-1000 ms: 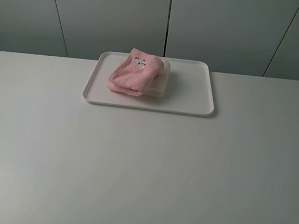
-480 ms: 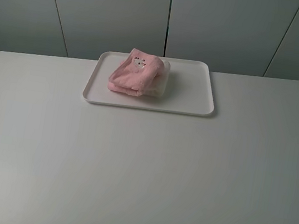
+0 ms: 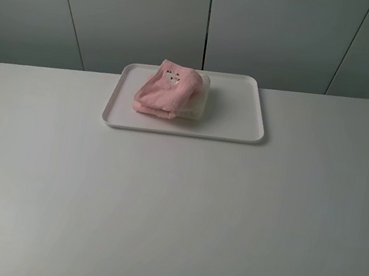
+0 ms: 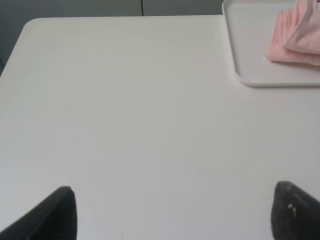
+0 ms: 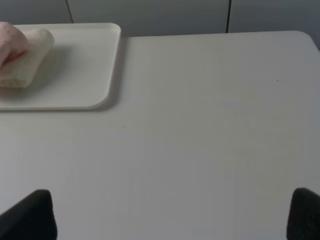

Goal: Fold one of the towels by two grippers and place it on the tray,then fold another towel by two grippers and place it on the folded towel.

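On the white tray [image 3: 234, 111] at the table's [image 3: 174, 206] far side, pink towel [image 3: 166, 90] lies folded atop cream towel [image 3: 197, 102]; small cartoon-face patch [image 3: 172, 76], no readable writing. Left gripper [image 4: 175, 212] and right gripper [image 5: 172, 215] spread apart, empty, well clear of tray.

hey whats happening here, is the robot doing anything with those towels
Nothing is being handled right now. The folded pink terry towel lies on top of the cream off-white terry towel, both on the flat white plastic tray at the far side of the white table. Both arms are out of the high view. The left tool and right tool are open over bare table, short of the tray, holding nothing. The stacking looks done.
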You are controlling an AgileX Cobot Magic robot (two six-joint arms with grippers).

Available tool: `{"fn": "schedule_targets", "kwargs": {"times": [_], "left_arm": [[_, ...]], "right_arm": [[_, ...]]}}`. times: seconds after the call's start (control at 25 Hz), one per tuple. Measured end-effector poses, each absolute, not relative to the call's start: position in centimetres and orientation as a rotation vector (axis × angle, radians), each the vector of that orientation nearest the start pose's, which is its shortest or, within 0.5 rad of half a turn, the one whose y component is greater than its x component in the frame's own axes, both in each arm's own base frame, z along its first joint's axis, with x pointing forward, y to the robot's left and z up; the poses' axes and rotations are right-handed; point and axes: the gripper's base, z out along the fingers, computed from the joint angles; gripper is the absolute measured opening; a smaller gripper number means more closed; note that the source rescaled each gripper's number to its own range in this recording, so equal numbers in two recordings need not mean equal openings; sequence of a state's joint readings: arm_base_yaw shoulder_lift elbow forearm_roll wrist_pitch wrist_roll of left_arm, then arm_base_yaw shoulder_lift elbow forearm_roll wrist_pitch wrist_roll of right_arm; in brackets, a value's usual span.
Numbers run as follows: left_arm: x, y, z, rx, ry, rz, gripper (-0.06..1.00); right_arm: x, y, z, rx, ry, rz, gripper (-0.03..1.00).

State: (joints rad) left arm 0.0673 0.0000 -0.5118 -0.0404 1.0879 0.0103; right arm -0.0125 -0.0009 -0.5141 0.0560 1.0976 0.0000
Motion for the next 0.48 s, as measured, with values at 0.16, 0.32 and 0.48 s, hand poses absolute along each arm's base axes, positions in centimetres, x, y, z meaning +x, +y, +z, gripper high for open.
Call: {"fn": "schedule_targets", "kwargs": {"times": [0.16, 0.32, 0.48], "left_arm": [[-0.72, -0.36, 27.84, -0.056, 2.058, 0.002, 1.0], [-0.72, -0.31, 27.84, -0.056, 2.059, 0.009, 1.0], [-0.73, -0.26, 27.83, -0.057, 2.059, 0.017, 1.0]], "right_arm": [[-0.83, 0.56, 27.83, 0.008, 2.065, 0.073, 1.0], [-0.83, 0.56, 27.83, 0.008, 2.065, 0.074, 1.0], [-0.83, 0.56, 27.83, -0.005, 2.065, 0.067, 1.0]]}}
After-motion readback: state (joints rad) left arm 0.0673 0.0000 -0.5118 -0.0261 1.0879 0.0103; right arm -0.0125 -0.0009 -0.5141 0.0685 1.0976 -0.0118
